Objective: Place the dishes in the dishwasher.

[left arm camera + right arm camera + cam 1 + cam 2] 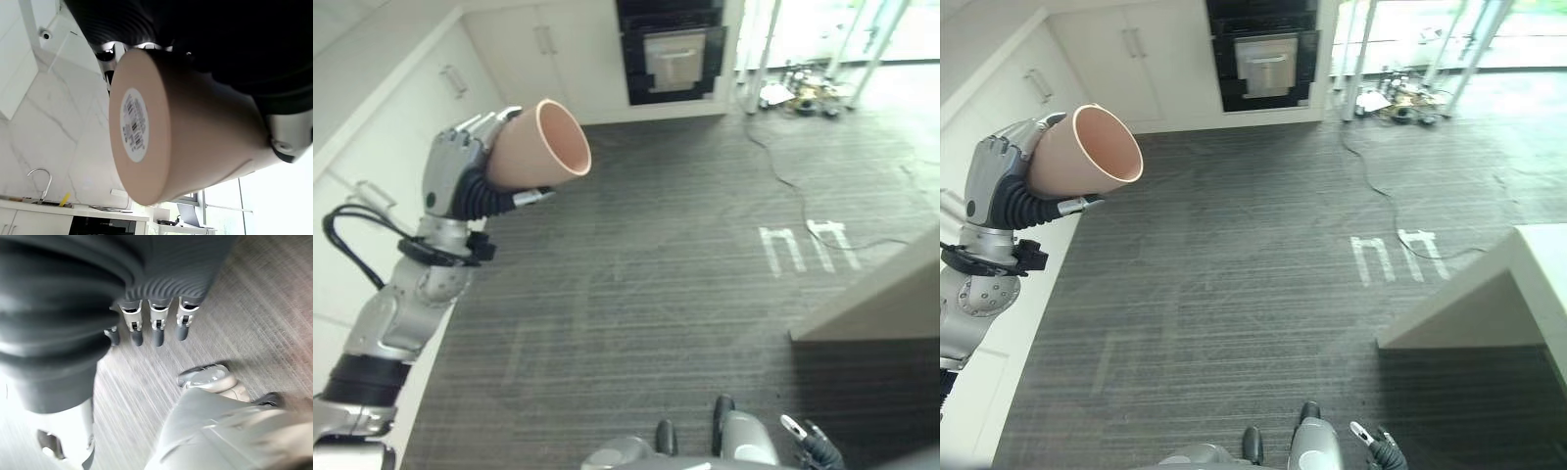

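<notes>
Tilting on its side up in the air, a peach-coloured cup point(540, 145) sits in the left hand point(460, 171), mouth pointing away from the white cabinets point(431, 88) and out over the dark striped floor point(656, 274). The fingers curl round the cup's wall from behind, thumb underneath, so the grip is firmly closed on it. From the left wrist view the cup's flat base faces us with a round barcode sticker point(134, 125) stuck in the middle, and beyond it a marble-look wall, a curved tap point(40, 177) and a counter point(73, 209). Down low at the robot's side hangs the right hand point(151, 325), fingers straight and relaxed over the floor, holding nothing. Far across the room stands a black built-in oven point(1263, 54), and a pale counter corner point(1469, 294) juts in on the right.
</notes>
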Robot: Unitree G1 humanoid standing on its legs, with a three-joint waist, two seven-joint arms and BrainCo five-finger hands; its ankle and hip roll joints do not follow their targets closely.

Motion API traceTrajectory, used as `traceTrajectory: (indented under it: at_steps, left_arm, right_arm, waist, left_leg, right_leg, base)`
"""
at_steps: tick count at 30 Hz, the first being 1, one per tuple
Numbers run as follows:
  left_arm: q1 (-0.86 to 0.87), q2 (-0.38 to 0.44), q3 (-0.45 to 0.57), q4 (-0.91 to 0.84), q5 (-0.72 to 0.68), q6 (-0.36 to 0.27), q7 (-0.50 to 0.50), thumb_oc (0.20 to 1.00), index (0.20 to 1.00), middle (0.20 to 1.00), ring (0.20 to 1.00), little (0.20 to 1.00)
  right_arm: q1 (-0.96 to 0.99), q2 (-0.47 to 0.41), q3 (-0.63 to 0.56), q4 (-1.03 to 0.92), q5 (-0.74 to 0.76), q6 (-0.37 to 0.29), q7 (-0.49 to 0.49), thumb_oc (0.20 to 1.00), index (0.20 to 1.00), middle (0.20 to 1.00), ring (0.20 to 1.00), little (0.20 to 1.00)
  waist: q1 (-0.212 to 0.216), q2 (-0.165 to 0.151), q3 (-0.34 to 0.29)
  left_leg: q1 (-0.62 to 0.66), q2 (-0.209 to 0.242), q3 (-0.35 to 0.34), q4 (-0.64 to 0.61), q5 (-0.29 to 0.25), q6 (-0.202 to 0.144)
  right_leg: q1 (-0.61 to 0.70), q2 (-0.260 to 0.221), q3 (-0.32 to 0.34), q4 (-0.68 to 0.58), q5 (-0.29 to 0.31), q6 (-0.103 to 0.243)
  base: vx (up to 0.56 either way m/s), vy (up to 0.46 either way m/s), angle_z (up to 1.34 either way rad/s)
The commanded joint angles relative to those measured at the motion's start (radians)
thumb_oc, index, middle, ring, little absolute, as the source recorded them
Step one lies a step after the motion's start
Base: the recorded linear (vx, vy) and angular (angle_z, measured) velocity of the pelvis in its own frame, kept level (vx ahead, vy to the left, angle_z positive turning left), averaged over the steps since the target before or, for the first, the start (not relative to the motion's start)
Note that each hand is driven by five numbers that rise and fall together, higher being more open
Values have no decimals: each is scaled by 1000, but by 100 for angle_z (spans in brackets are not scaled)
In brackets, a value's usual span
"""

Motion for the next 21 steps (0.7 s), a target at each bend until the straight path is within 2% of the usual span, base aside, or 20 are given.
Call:
traceTrajectory:
  at_steps: [1,4,6,8,11,16,17,19,20,21]
  left_arm:
    - [-51,10,35,-87,-42,13,-45,200,200,200,200,200]
    - [-39,36,58,-109,-79,28,-61,200,200,200,200,200]
    - [-34,50,74,-114,-104,33,-74,200,200,200,200,200]
    - [-41,54,75,-119,-133,21,-117,200,200,200,200,200]
    - [-49,39,73,-114,-131,-21,-122,200,200,200,200,200]
    - [-45,3,73,-106,-88,-69,-122,200,200,200,200,200]
    - [-96,-71,22,-64,-195,-11,-1,200,200,200,200,200]
    - [-103,-78,9,-48,-180,-15,4,200,200,200,200,200]
    - [-124,-82,-18,-47,-168,20,10,200,200,200,200,200]
    - [-149,-88,-39,-35,-184,52,13,200,200,200,200,200]
  right_arm:
    - [-37,-41,28,5,34,-19,48,1000,1000,1000,1000,1000]
    - [-55,-52,68,-14,15,-8,57,1000,1000,1000,1000,1000]
    - [-60,-59,75,-11,59,4,90,1000,1000,1000,1000,1000]
    - [-65,-74,72,-12,94,43,164,1000,1000,1000,1000,1000]
    - [-54,-82,67,-17,145,53,242,1000,1000,1000,1000,1000]
    - [-46,-86,52,23,140,59,319,1000,1000,1000,1000,1000]
    - [-131,-69,67,87,94,94,245,1000,1000,1000,1000,1000]
    - [-113,-55,80,97,75,80,231,1000,1000,1000,1000,1000]
    - [-102,-51,87,108,123,62,218,1000,1000,1000,1000,1000]
    - [-97,-60,82,105,109,60,179,1000,1000,1000,1000,1000]
  waist:
    - [-19,-5,-36]
    - [1,-7,-43]
    - [9,-8,-47]
    - [8,-12,-49]
    - [-9,-9,-49]
    - [-24,-1,-55]
    - [-29,3,-5]
    - [-44,9,-9]
    - [-58,15,-12]
    - [-75,18,-16]
  left_leg:
    - [-21,131,127,59,-98,-94]
    - [-33,166,135,62,-79,-132]
    - [-45,180,130,74,-73,-150]
    - [-69,209,156,109,-66,-173]
    - [-70,249,226,97,-38,-199]
    - [-49,254,238,69,-28,-202]
    - [-68,192,152,89,-17,-178]
    - [-45,197,160,62,-17,-173]
    - [-22,213,172,32,-8,-177]
    - [-10,223,188,29,-7,-183]
  right_leg:
    - [150,-17,-45,-124,25,57]
    - [185,1,-74,-187,30,39]
    - [196,12,-78,-213,32,30]
    - [208,11,-102,-245,41,26]
    - [211,-6,-154,-269,57,31]
    - [212,-19,-166,-259,58,33]
    - [182,29,-74,-169,33,10]
    - [182,36,-66,-161,23,11]
    - [183,45,-66,-154,15,11]
    - [188,56,-65,-151,4,6]
  base:
    - [91,-242,65]
    - [79,-211,47]
    - [64,-198,16]
    - [5,-134,15]
    - [-31,-4,21]
    - [13,40,38]
    - [46,27,-8]
    - [94,-47,-5]
    - [160,-139,-8]
    - [150,-138,-11]
